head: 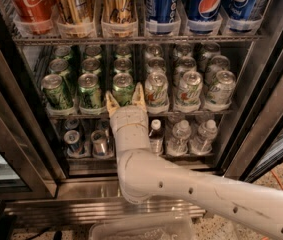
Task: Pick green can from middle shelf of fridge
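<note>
One gripper (125, 99) at the green can (123, 85), frame centre.
Its fingers (139, 92) spread open, flanking the can on the middle shelf (191, 113), holding nothing.

The gripper (125, 98) is at the front of the green can (123, 84), its two yellowish fingers (112, 104) spread apart, one on either side of the can's lower half. Whether they touch it cannot be told. Below the can the pale wrist (129, 131) stands nearly upright, bends at a rounded elbow (137, 180), and the long white arm (221, 196) runs off down and to the right of the can.
</note>
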Robot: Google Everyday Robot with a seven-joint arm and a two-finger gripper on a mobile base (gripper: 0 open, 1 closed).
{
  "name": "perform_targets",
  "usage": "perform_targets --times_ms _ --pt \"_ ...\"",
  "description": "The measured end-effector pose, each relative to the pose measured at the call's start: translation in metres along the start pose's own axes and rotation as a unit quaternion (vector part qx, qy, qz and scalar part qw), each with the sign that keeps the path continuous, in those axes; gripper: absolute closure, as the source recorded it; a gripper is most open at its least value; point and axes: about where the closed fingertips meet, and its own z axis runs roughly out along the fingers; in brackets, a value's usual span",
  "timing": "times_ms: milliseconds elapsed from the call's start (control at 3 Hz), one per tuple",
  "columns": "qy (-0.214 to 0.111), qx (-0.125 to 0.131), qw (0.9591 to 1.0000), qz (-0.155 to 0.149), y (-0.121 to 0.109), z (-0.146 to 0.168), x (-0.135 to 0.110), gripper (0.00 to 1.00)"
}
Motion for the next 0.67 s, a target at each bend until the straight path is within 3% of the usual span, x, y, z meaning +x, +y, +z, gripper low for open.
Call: perform_targets --times_ms 667 --pt "0.021 -0.029 0.9991 0.023 0.0062 -0.0054 0.0071 0.76"
